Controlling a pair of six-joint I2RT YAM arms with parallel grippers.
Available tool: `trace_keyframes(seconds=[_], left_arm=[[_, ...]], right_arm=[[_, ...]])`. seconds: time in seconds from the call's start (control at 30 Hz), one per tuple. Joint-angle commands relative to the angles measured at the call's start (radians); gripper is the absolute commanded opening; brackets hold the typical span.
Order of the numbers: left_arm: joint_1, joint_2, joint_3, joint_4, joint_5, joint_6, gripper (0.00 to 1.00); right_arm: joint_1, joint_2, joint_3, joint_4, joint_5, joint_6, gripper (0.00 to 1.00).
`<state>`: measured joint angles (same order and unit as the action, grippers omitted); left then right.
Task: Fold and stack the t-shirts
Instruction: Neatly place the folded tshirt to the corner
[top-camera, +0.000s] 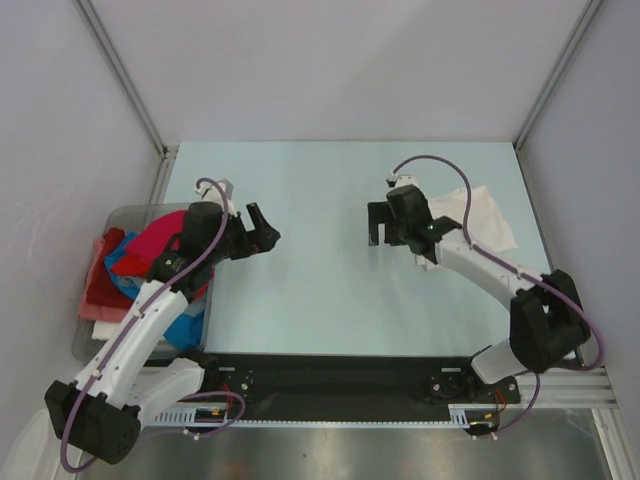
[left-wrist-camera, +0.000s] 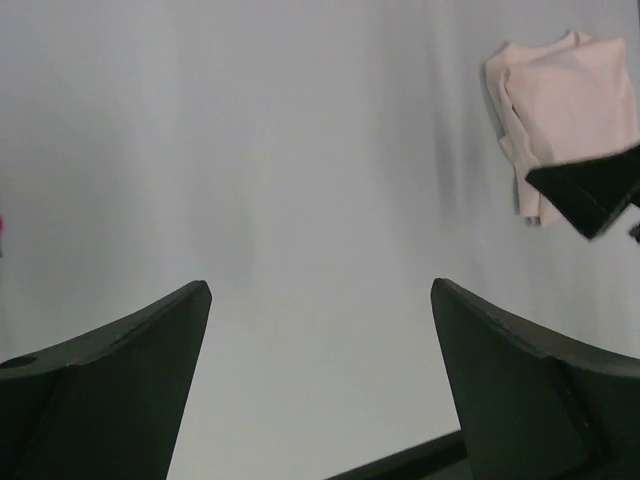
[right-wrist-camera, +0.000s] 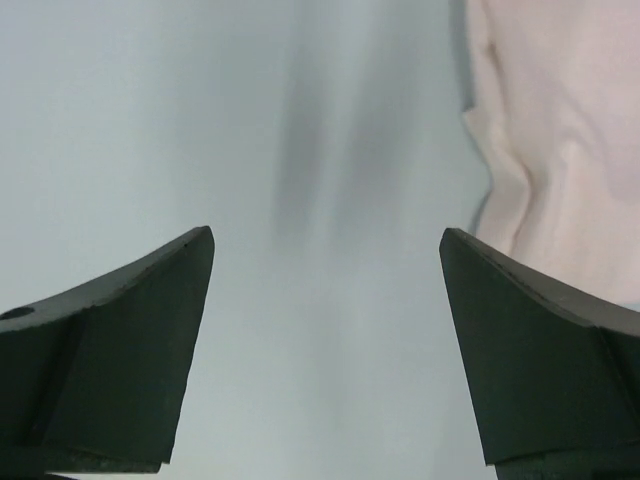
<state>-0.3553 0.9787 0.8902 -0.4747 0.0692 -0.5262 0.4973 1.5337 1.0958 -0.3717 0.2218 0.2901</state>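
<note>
The left end effector (left-wrist-camera: 320, 290) has its two fingers wide apart with nothing between them. The right end effector (right-wrist-camera: 325, 235) is the same, apart and empty. Both hang over the pale blue surface (top-camera: 320, 190). A folded pale t-shirt (top-camera: 485, 215) lies at about 2 o'clock, partly under the right arm. The other t-shirts (top-camera: 150, 245), red, blue and pink, are heaped in a grey bin (top-camera: 135, 210) at 9 o'clock.
</note>
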Motion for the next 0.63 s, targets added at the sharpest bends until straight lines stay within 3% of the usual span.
trace_keyframes(seconds=[0.0,0.27,0.6], left_arm=[[0.013,-0.118,-0.003,-0.024,-0.121,0.026,1.0],[0.016,-0.239,-0.12,-0.022,-0.19,0.015,1.0],[0.016,-0.313,-0.181,-0.002,-0.175,-0.003,1.0]], right_arm=[[0.088,-0.141,-0.131,0.141,0.082,-0.019,1.0],[0.096,-0.394,-0.488,0.476,0.004,0.034,1.0],[0.096,-0.535,-0.656,0.537,0.022,0.06,0.99]])
